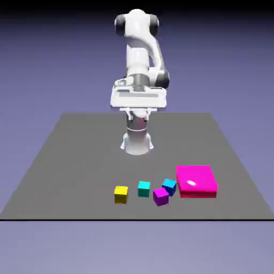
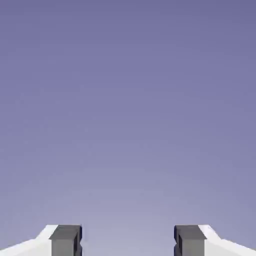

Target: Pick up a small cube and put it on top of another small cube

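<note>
Four little cubes are sitting together on the grey tabletop (image 1: 64,160), well below and well forward of the hand (image 2: 127,241), which is hanging high near the arm's own base with nothing between its fingers. The fingertips (image 2: 66,239) are standing wide apart against plain backdrop in the hand view, so the hand is released and no cube is showing there at all. The small teal cube (image 1: 143,188) is resting flat on the tabletop, out in front of the hand; the yellow cube (image 1: 121,193) is lying just beside it toward the exterior view's left, with a gap between them. On the teal cube's other side the purple-magenta cube (image 1: 160,196) and the sky-blue cube (image 1: 169,185) are crowding close, touching or nearly touching each other, with the flat pink block (image 1: 197,181) beyond. Judging by its look, the teal cube is rigid, light and smooth-sided, so it is probably asking for a square pinch across two opposite flat faces, centred and low. The faces with free space beside them look like the ones to take, since a finger coming down on the magenta side is risking a nudge.
</note>
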{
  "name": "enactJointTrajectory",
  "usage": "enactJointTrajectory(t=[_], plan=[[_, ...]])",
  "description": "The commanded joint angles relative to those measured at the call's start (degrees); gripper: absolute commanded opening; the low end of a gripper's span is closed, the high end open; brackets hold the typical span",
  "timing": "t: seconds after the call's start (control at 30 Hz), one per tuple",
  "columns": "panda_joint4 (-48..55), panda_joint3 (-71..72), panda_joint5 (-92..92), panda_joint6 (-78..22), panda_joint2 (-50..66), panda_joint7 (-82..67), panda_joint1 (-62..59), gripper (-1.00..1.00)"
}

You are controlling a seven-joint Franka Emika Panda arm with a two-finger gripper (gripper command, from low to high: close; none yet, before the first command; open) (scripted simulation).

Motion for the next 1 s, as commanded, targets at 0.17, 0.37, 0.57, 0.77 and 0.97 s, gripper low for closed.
enactJointTrajectory(t=[0.17, 0.37, 0.57, 0.77, 0.97], plan=[[5.26, 2.12, 0.71, -10.30, 12.46, 3.19, -1.56, 0.00], [10.53, 4.24, 1.43, -20.59, 24.92, 6.37, -3.12, 0.00], [15.79, 6.37, 2.14, -30.89, 37.38, 9.56, -4.68, 0.00], [17.60, 6.93, 2.01, -30.76, 46.95, 11.22, -4.94, 0.00], [17.22, 6.63, 1.66, -27.05, 50.29, 11.44, -4.61, -1.00]])
